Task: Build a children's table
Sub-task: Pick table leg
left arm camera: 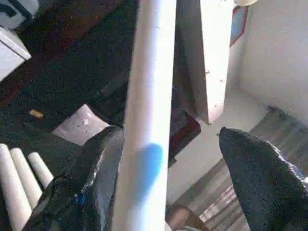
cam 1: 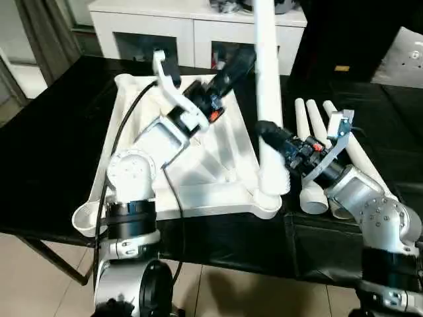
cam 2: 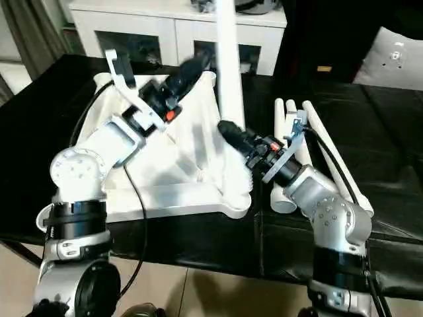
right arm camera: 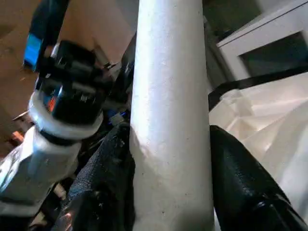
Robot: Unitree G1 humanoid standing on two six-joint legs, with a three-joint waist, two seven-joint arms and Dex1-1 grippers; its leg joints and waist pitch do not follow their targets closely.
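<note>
Square white table top (cam 1: 218, 165) lies upside down on the black counter (cam 1: 53, 145), ribbed underside facing up so that the round corner sockets are open to receive legs. One tapered white leg (cam 1: 268, 86) is held upright above the corner nearest 5 o'clock of the top (cam 1: 269, 193), its upper end running out past the head view's 12 o'clock edge. Three spare legs (cam 1: 316, 132) lie side by side on the counter at 3 o'clock of the held leg, just beside the top, within reach for the remaining corners

Right gripper (cam 1: 268, 135) is clamped on the lower part of the upright leg; the right wrist view shows a black finger (right arm camera: 240, 183) pressed against each side of the tube, probably to keep it vertical on the way to its socket. Left gripper (cam 1: 243, 63) reaches across the top from 9 o'clock toward the same leg higher up; in the left wrist view its jaws stand apart, one finger (left arm camera: 98, 173) close against the tube and the other (left arm camera: 260, 178) well clear, so it grips nothing. A white cabinet (cam 1: 192, 26) stands beyond the counter at 12 o'clock

Judged stage: first leg being brought to its socket, all four sockets not yet filled
</note>
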